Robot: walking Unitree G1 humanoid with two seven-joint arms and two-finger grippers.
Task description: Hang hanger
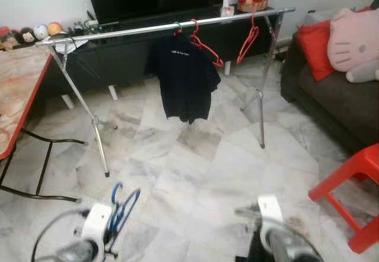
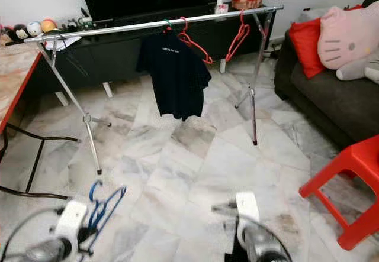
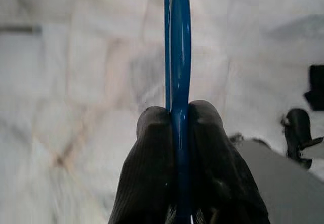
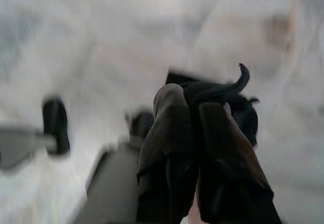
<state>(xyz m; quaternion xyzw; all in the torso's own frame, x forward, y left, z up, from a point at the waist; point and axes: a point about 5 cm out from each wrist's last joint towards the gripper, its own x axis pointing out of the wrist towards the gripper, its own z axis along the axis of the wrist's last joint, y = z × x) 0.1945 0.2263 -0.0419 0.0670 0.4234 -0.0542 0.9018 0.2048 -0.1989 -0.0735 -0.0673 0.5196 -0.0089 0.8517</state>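
Note:
A blue hanger (image 1: 121,206) hangs low at the front left, over the marble floor. My left gripper (image 3: 177,120) is shut on its blue bar, one finger on each side. Ahead stands a silver clothes rail (image 1: 148,30) on crossed legs. A black T-shirt (image 1: 185,78) hangs from it, with two bare red hangers (image 1: 204,46) (image 1: 249,40) to its right. My right gripper (image 4: 190,95) is held low at the front right with its fingers pressed together. A thin black curved piece (image 4: 238,82) pokes out past the tips; what it is I cannot tell.
A table with a red edge (image 1: 23,105) stands at the left. A dark sofa (image 1: 331,102) with a red cushion and a pink plush is at the right, and a red plastic stool (image 1: 355,182) is near my right arm. A black TV cabinet (image 1: 118,61) lies behind the rail.

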